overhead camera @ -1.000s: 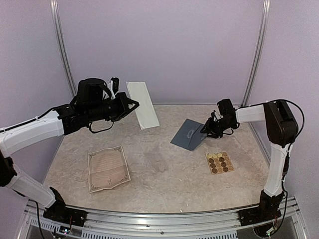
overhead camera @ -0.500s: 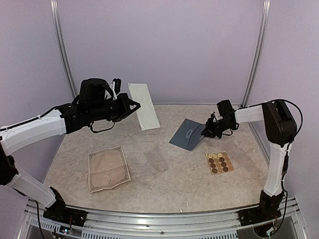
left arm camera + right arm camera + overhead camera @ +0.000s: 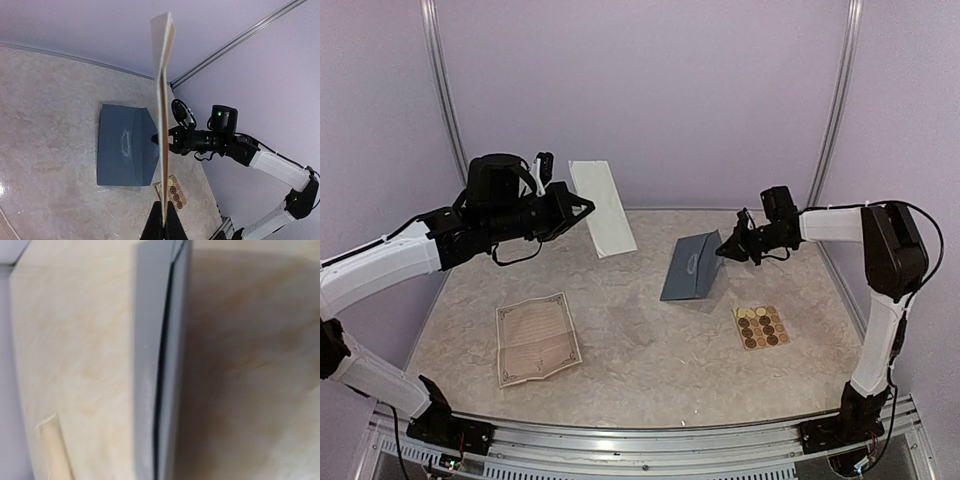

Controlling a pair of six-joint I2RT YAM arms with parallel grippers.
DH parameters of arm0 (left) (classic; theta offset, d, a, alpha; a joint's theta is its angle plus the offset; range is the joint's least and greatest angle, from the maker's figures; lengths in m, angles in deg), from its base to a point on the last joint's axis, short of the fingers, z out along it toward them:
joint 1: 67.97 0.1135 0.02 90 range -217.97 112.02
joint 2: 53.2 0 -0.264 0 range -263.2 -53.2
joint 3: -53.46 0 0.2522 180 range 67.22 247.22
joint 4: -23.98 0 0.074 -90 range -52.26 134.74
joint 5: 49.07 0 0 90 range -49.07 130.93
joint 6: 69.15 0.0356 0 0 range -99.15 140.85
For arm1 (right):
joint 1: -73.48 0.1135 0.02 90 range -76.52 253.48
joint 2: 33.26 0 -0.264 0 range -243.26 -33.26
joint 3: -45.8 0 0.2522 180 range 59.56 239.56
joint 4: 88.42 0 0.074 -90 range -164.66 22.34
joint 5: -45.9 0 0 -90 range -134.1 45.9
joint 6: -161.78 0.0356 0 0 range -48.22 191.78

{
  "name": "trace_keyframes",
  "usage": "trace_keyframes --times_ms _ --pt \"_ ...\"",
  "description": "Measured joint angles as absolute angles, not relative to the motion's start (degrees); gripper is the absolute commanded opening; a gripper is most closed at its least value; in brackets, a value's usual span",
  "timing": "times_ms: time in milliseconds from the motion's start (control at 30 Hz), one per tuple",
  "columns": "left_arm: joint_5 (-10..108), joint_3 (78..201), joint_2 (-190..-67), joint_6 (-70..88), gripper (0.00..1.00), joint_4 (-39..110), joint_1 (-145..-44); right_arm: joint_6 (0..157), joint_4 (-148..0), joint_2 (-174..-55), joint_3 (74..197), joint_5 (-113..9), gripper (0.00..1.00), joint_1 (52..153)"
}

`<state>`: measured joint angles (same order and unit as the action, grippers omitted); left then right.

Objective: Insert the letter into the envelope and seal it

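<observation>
My left gripper [image 3: 582,212] is shut on a folded cream letter [image 3: 603,208], held up in the air at the back left. In the left wrist view the letter [image 3: 163,100] shows edge-on, rising from the closed fingertips [image 3: 164,220]. The slate-blue envelope [image 3: 690,268] stands steeply tilted right of centre, with its lower edge by the table. My right gripper [image 3: 723,250] is shut on its upper right edge. The envelope [image 3: 122,145] shows its flap side in the left wrist view. In the right wrist view the envelope [image 3: 160,365] fills the middle edge-on, and the fingers are hidden.
A tan sheet of round brown stickers [image 3: 761,327] lies on the table just right of the envelope. A creased tan sheet with an ornate border [image 3: 535,337] lies flat at the front left. Purple walls with metal posts enclose the marbled table [image 3: 650,350].
The right gripper has shut on the envelope's edge and raised it, so the envelope went from lying low to standing steeply. The left arm shifted slightly left and up with the letter.
</observation>
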<state>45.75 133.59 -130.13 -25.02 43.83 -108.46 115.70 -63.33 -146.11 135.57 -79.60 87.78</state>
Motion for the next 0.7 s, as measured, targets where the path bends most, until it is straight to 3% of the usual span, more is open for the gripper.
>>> trace_keyframes --times_ms 600,633,700 --pt "46.41 126.86 -122.56 -25.12 0.00 43.28 -113.14 109.80 -50.72 -138.33 130.93 -86.49 0.00 105.25" --pt "46.32 126.72 -122.54 -25.19 0.00 43.15 -113.80 109.98 -50.74 -138.33 130.87 -86.44 0.10 105.53" --pt "46.17 126.37 -122.54 -25.37 0.00 42.80 -115.20 110.15 -50.74 -138.33 130.84 -86.07 0.44 105.88"
